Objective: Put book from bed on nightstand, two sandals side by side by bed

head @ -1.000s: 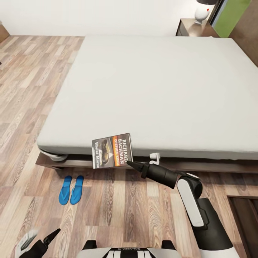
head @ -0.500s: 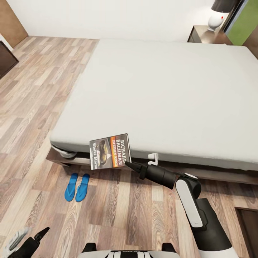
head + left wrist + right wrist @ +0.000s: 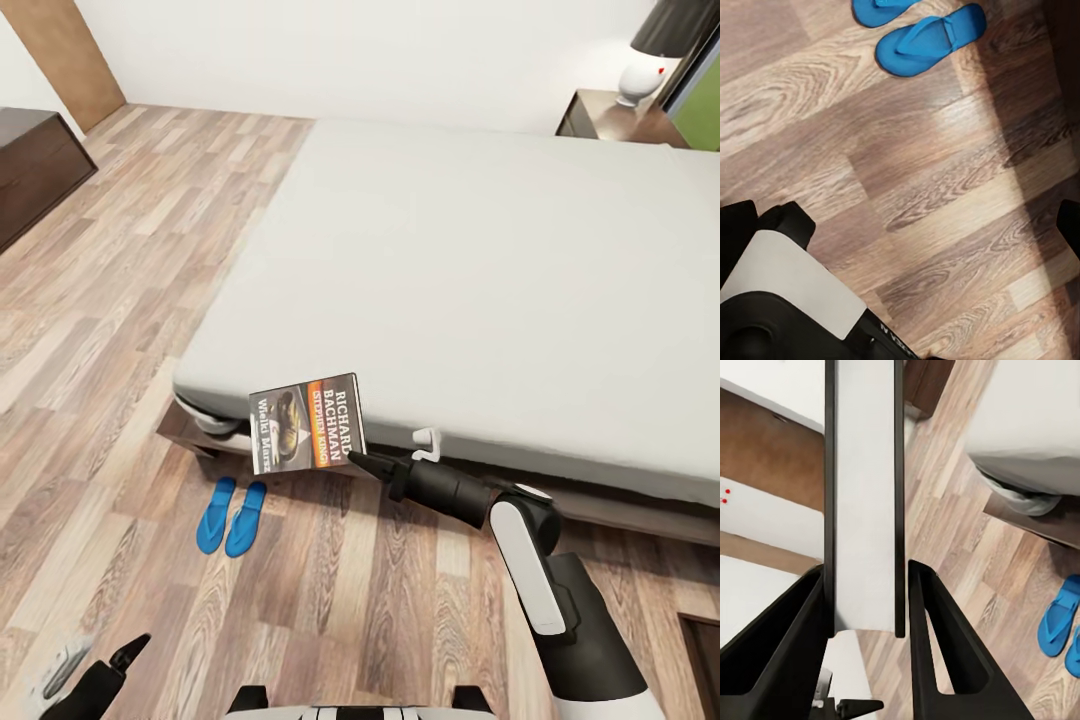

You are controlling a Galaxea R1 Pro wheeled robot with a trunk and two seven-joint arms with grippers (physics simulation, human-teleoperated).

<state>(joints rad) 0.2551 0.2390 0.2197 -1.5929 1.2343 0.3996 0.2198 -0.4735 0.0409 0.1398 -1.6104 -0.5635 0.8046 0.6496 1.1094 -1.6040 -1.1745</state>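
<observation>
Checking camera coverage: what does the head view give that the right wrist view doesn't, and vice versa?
Head view: the book's printed cover, much of the bed's top, the nightstand with its lamp, and the left gripper low over the floor.

Right wrist view: the book edge-on, sitting between the right gripper's fingers.

Both: the book in the right gripper, the bed corner, the two sandals side by side on the wood floor.

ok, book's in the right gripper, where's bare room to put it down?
The mattress top is bare from the near edge to the wall. The nightstand in the far corner carries a lamp, leaving a bare strip in front. The floor is crowded only where the sandals lie by the bed corner.
</observation>
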